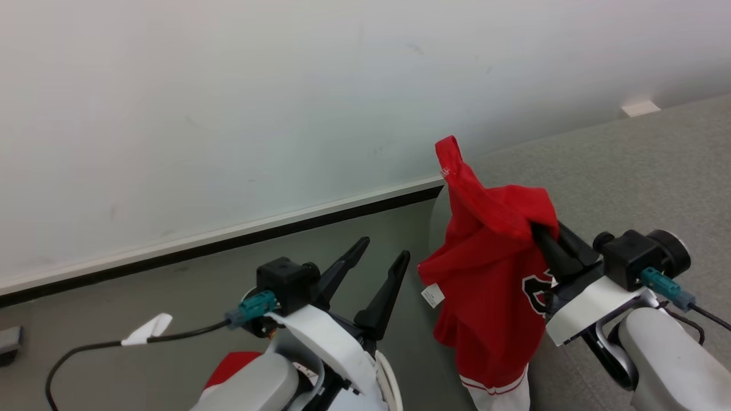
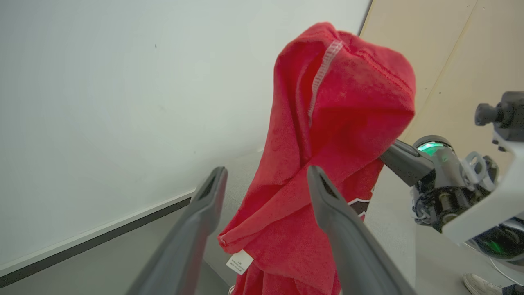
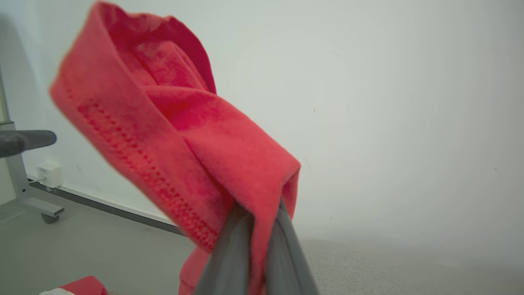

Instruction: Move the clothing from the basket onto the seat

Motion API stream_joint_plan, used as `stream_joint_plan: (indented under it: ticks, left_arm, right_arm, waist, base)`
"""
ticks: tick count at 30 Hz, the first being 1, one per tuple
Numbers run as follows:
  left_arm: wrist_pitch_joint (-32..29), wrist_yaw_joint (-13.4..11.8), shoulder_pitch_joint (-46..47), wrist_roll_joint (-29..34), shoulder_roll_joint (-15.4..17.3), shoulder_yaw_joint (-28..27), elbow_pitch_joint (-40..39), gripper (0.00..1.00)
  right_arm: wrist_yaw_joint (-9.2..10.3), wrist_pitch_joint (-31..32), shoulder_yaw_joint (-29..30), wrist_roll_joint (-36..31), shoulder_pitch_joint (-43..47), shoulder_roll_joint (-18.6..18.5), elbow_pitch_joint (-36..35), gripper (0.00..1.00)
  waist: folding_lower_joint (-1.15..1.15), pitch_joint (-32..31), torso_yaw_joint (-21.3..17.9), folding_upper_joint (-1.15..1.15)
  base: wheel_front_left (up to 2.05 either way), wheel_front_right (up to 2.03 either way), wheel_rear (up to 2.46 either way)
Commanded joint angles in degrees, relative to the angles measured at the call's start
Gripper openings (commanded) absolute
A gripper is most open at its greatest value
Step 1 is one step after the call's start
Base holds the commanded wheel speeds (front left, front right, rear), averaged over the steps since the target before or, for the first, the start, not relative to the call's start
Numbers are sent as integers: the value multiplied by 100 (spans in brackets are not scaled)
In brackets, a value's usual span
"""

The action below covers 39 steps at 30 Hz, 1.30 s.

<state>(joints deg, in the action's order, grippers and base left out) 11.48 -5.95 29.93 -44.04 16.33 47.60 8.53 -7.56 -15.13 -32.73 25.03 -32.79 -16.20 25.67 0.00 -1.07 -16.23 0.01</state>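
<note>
A red jersey [image 1: 485, 274] with white trim and dark print hangs in the air, and my right gripper [image 1: 539, 231] is shut on a fold near its top. It dangles over the left edge of the grey seat [image 1: 628, 171]. The right wrist view shows the shut fingers [image 3: 241, 246] pinching the red cloth [image 3: 184, 135]. My left gripper [image 1: 385, 247] stands open and empty just left of the jersey, and the cloth [image 2: 344, 102] hangs beyond its spread fingers [image 2: 213, 192]. More red clothing [image 1: 234, 365] with white trim peeks out below my left arm. The basket is partly hidden.
A white wall with a dark baseboard [image 1: 228, 242] runs behind grey floor. A small white box [image 1: 639, 108] sits at the seat's far edge. A wheeled stand leg [image 3: 37, 205] and a wall box [image 3: 49, 174] are off to one side. A person's shoe [image 2: 477, 282] is on the floor.
</note>
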Motion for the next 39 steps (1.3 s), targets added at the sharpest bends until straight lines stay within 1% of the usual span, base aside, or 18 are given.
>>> stream_joint_plan:
  ticks: [1, 5, 8, 11, 14, 18, 24, 28, 32, 35, 39]
  left_arm:
    - [24, -12, -82, 41, -6, 6, -14, 100]
    - [43, 4, -106, 74, -46, 79, -20, 100]
    - [30, 18, -56, 119, -68, 134, -17, 100]
    - [16, 11, 29, 146, -84, 155, -27, 100]
    - [-27, 33, 127, 190, -89, 190, -72, 100]
    - [-171, 66, 416, 316, -27, 227, -162, 100]
    - [-479, 147, 1068, 562, 96, 249, -310, 100]
    - [-589, 227, 1543, 682, 157, 189, -418, 100]
    - [-593, 247, 1876, 725, 113, 102, -469, 100]
    - [-556, 275, 2035, 750, 101, 47, -457, 100]
    - [-474, 330, 2141, 758, 34, 49, -394, 100]
  right_arm:
    - [14, -2, 38, 4, 46, -50, -63, 0]
    - [14, -2, 224, 14, 117, -313, -285, 0]
    - [14, -2, 348, 21, 136, -505, -377, 0]
    - [14, -2, 481, 41, 124, -644, -462, 0]
    - [14, 2, 645, 109, 103, -747, -525, 0]
    - [14, 15, 954, 132, -74, -834, -645, 0]
    - [14, 99, 1793, 132, -696, -990, -725, 0]
    - [14, 335, 2386, 18, -1337, -1389, -737, 0]
    - [14, 704, 2917, 4, -2042, -1874, -780, 0]
    - [14, 981, 3316, -22, -2559, -2184, -695, 0]
    - [14, 1187, 3713, -157, -3114, -2559, -326, 0]
  waist:
    - [0, 49, -289, -1]
    - [0, 120, -580, -1]
    - [0, 202, -707, -1]
    - [0, 308, -762, -1]
    - [0, 476, -735, -1]
    - [0, 976, -561, -1]
    - [0, 1993, -175, -1]
    - [0, 2691, 114, -1]
    - [0, 3224, 368, -1]
    - [0, 3473, 503, -1]
    - [0, 3609, 669, -1]
  base:
    - [0, 0, 0]
    - [0, 0, 0]
    - [0, 0, 0]
    - [0, 0, 0]
    - [0, 0, 0]
    - [0, 0, 0]
    - [0, 0, 0]
    - [0, 0, 0]
    - [0, 0, 0]
    - [0, 0, 0]
    - [0, 0, 0]
